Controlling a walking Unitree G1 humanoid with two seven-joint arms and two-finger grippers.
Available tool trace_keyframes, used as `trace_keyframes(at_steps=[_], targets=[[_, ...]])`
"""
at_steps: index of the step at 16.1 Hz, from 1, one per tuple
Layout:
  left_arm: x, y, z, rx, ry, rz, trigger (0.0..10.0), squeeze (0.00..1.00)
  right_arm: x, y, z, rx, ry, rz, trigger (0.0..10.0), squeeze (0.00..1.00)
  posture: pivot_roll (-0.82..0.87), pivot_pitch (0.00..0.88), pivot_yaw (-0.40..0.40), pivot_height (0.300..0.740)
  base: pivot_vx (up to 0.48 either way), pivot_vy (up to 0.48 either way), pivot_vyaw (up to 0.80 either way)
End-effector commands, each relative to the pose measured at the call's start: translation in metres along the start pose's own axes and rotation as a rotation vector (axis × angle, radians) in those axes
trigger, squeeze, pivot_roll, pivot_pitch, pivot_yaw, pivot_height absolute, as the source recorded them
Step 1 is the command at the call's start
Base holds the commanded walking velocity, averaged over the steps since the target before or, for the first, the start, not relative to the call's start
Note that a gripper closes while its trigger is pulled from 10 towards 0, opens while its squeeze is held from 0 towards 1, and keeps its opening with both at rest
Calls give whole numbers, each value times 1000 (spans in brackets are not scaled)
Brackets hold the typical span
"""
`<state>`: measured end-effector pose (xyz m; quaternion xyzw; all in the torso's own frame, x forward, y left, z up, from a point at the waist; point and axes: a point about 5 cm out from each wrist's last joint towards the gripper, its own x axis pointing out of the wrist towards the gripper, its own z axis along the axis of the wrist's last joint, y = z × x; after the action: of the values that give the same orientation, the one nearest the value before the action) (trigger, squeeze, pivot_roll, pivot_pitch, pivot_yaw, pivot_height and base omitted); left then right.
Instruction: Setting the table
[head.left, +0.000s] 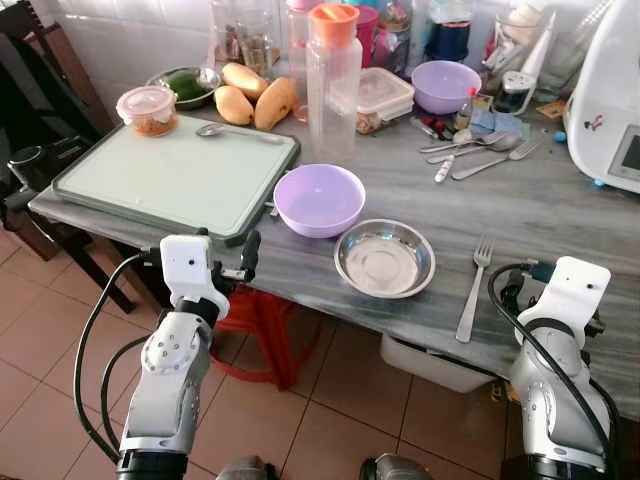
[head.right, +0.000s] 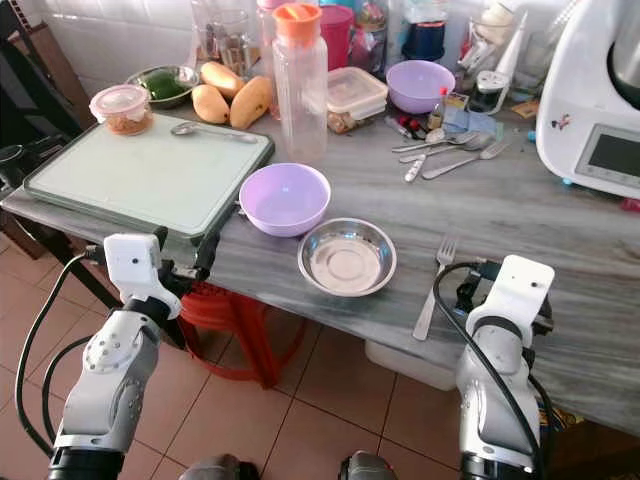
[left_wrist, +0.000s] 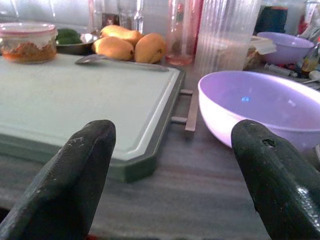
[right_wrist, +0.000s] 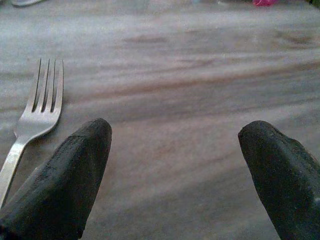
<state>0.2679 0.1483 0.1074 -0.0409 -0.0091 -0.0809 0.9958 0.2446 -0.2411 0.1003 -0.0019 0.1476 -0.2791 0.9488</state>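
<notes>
A lilac bowl (head.left: 319, 198) and a steel bowl (head.left: 384, 258) stand side by side near the front of the grey table (head.left: 540, 215). A fork (head.left: 474, 287) lies to the right of the steel bowl, tines pointing away from me. My left gripper (left_wrist: 172, 175) is open at the table's front edge, facing the gap between the cutting board (left_wrist: 85, 100) and the lilac bowl (left_wrist: 270, 107), with nothing between its fingers. My right gripper (right_wrist: 172, 170) is open and low over the tabletop, just right of the fork (right_wrist: 35, 110), and it holds nothing.
A spoon (head.left: 238, 131) lies on the green-rimmed cutting board (head.left: 180, 172). Loose cutlery (head.left: 480, 150), a second lilac bowl (head.left: 445, 85), a tall plastic bottle (head.left: 333, 75), mangoes (head.left: 255, 100) and containers crowd the back. A white appliance (head.left: 610, 100) stands at the right. A red stool (head.left: 262, 325) sits under the table.
</notes>
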Motion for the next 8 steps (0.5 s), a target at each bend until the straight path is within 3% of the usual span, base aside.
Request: trace_keyframes(at_steps=[1,2,3,4,8], targets=[[-2,3,3,15,0,2,10000,0,2,2,-6,5,47,14,10000,906,6,53,45,740,0,0,0],[-4,3,3,17,3,1,10000,0,3,4,-8,4,69,30,10000,878,10,59,47,740,0,0,0],[-5,4,3,19,6,1,10000,0,4,6,-11,5,87,44,10000,702,13,63,49,740,0,0,0],[-6,5,3,21,8,0,10000,0,4,9,-13,0,100,57,10000,600,16,67,51,740,0,0,0],[-6,6,4,26,16,-1,10000,0,4,20,-16,9,132,114,10000,541,23,70,51,740,0,0,0]])
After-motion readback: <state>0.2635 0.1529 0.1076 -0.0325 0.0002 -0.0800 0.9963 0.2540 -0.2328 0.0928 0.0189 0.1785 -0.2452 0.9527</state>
